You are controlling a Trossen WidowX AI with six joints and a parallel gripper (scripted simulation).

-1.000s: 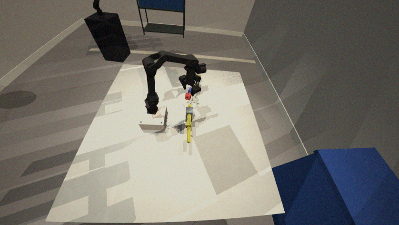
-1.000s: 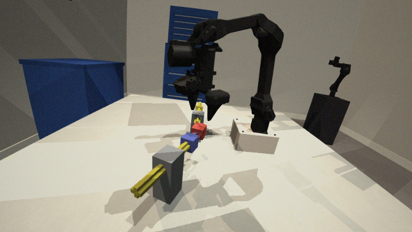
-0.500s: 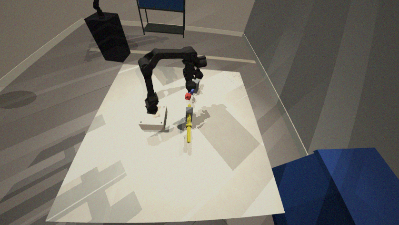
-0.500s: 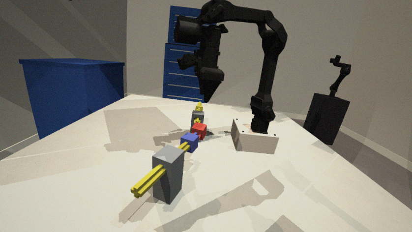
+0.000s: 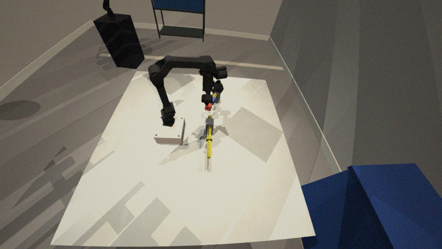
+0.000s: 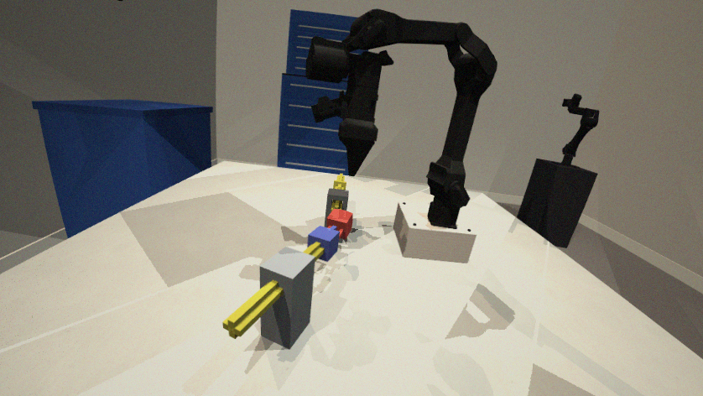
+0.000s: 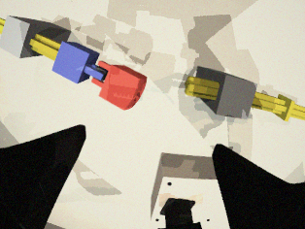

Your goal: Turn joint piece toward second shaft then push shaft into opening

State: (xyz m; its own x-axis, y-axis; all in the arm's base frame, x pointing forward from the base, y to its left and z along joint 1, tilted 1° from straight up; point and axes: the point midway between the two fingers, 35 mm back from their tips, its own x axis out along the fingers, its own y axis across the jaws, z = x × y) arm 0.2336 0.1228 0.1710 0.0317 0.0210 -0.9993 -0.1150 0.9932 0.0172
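My gripper point(image 7: 152, 142) point(image 6: 354, 169) is open and empty, above the work and apart from it. The red joint piece point(image 5: 208, 106) point(image 6: 339, 221) point(image 7: 121, 87) hangs on the blue end piece point(image 6: 322, 243) point(image 7: 75, 62) of the fixed yellow shaft point(image 6: 251, 309) point(image 7: 45, 47), which passes through a light grey block point(image 6: 297, 294) point(image 7: 15, 36). The red piece's far end faces roughly toward the second yellow shaft point(image 5: 209, 149) point(image 6: 340, 183) point(image 7: 264, 102); exact alignment is hard to tell. That shaft's tip protrudes from the dark grey block point(image 5: 209, 122) point(image 7: 236, 94), with a gap to the red piece.
The arm's pale base box point(image 5: 168, 140) point(image 6: 437, 245) point(image 7: 182, 165) stands beside the shafts on the pale table top point(image 5: 185, 185) point(image 6: 393, 363). The second shaft has a yellow collar point(image 5: 209, 139) point(image 7: 286, 108) beyond its block. A blue cabinet point(image 5: 383, 210) point(image 6: 98, 162) stands beyond the table's edge.
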